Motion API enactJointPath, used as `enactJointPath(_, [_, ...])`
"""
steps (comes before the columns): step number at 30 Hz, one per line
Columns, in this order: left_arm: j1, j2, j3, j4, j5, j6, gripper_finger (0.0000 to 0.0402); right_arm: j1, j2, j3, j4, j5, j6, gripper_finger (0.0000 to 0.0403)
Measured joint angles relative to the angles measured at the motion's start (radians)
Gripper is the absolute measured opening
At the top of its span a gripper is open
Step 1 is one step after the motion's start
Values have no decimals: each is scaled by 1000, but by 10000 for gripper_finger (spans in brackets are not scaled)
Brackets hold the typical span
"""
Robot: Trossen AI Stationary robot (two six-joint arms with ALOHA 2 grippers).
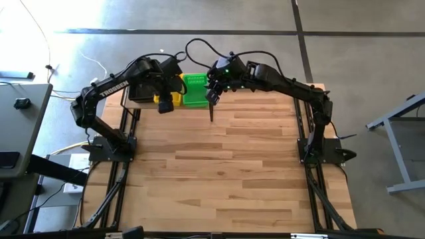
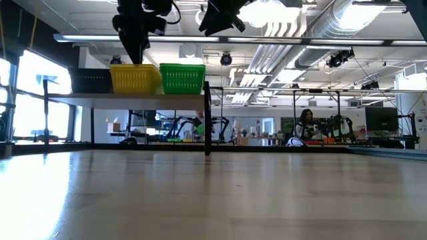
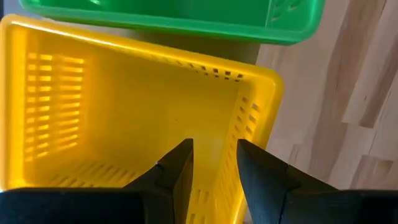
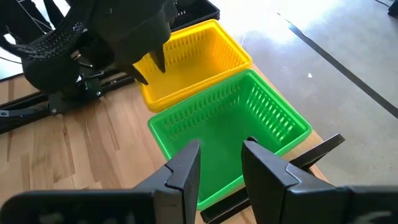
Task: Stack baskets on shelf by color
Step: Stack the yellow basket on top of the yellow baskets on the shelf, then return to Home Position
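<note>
On the shelf [image 2: 80, 99] at the table's far edge, three baskets rest side by side on their bottoms: black [image 2: 90, 81], yellow [image 2: 135, 79] and green [image 2: 182, 78]. My left gripper [image 3: 214, 165] hangs open, pointing down, just above the yellow basket [image 3: 124, 118], near its wall on the table's near side. Nothing is between its fingers. My right gripper [image 4: 222, 158] is open and slants down over the green basket [image 4: 230, 124], above and clear of it. In the high view the left arm hides part of the black basket.
The shelf's black end upright [image 2: 207, 120] stands just right of the green basket. The wooden slatted tabletop [image 1: 226, 172] stretches bare toward its near edge. A person [image 2: 307, 123] sits in the room far beyond the table.
</note>
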Motion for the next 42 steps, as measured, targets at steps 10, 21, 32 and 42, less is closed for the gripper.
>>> enactJointPath(10, [-25,0,0,15,-5,-20,113,0,0,0,0,0,0,103])
enactJointPath(21, [-25,-4,90,14,-57,41,113,0,0,0,0,3,8,103])
enactJointPath(32, [-59,-209,63,85,160,-97,113,0,-8,0,-96,7,0,103])
enactJointPath(42, [-228,-567,-278,362,159,-274,113,0,-106,0,-208,11,-61,103])
